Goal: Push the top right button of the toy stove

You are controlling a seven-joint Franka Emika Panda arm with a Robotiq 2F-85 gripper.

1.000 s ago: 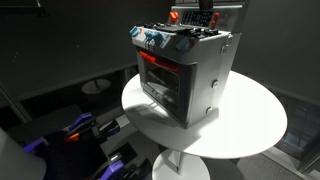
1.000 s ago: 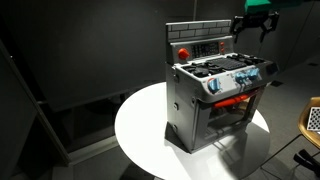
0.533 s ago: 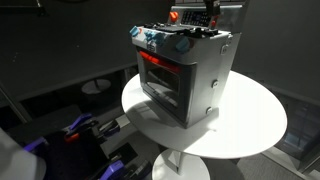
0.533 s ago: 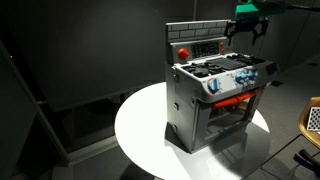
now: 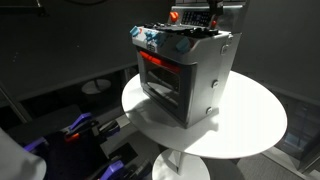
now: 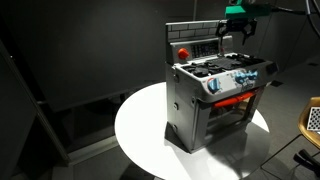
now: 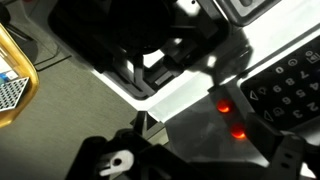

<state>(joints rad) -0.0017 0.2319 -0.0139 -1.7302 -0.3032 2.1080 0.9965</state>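
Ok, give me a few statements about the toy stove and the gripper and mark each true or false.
1. The toy stove stands on a round white table. True.
2. The stove's front window glows blue. False: it glows red.
3. The gripper is up by the stove's raised back panel. True.
4. The stove lies tipped on its side. False: it stands upright.

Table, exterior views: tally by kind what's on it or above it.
toy stove: 1
gripper: 1
Total: 2
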